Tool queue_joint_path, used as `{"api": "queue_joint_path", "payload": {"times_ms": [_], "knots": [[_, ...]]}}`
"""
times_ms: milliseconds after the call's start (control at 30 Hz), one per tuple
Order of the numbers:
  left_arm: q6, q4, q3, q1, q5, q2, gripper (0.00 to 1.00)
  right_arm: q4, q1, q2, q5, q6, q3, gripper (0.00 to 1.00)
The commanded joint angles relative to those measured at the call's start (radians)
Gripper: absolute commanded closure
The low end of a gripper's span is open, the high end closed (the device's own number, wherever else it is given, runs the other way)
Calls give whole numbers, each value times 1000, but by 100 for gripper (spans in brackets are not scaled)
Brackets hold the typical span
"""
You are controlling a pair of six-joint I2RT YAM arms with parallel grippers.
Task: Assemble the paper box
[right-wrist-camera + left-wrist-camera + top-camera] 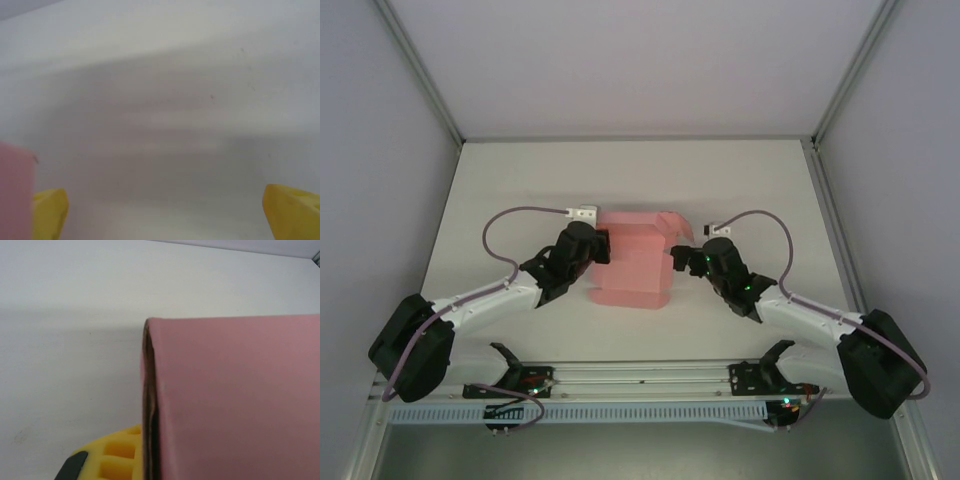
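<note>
paper box (632, 265): thin pink card, partly folded and not closed into a box; it lies near the middle of the table (520, 180), between the two grippers.
box shape: a flat panel stretches toward the near edge, with faint fold lines across it; at the far right corner a flap (672, 222) stands tilted up.
box up close: in the left wrist view the paper box (235, 395) is a smooth pink panel across the right part, with its folded left edge running downward and dark along the crease.
left gripper (604, 246): at the box's left edge, touching it and clamped on the folded side of the card; one yellow finger (117, 455) lies right against the crease, and its partner is hidden behind the pink panel.
right gripper (676, 258): at the box's right edge, just beside the raised flap; its yellow fingers (287, 210) are spread wide with only bare table between them, and a pink corner (15, 190) sits at the outer side of the left-hand finger.
table surface: white, matte.
cables (510, 215): purple, one looping from each wrist back along its arm.
surround: pale walls on three sides; a metal rail (640, 375) runs along the near edge, carrying both arm bases.
</note>
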Motion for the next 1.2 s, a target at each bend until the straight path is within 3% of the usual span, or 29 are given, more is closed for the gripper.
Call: {"api": "queue_joint_path", "payload": {"times_ms": [0,167,433,600,700,867,1000,1167], "knots": [[-1,6,19,7,14,-6,100,8,-4,7,28,-72,72,0],[6,4,16,7,11,-3,100,-71,3,11,63,-155,130,0],[0,3,20,7,20,3,100,-96,41,65,17,-252,191,0],[-14,19,20,6,41,11,100,-38,85,139,17,-262,212,0],[-20,21,24,6,52,16,100,-22,120,198,62,-264,241,0],[-26,15,17,7,42,9,100,-73,156,259,250,-244,287,0],[-28,-4,13,7,1,12,100,-128,156,199,282,-214,274,0],[-30,-14,-1,30,-10,11,100,-216,155,-6,270,-197,188,0]]}}
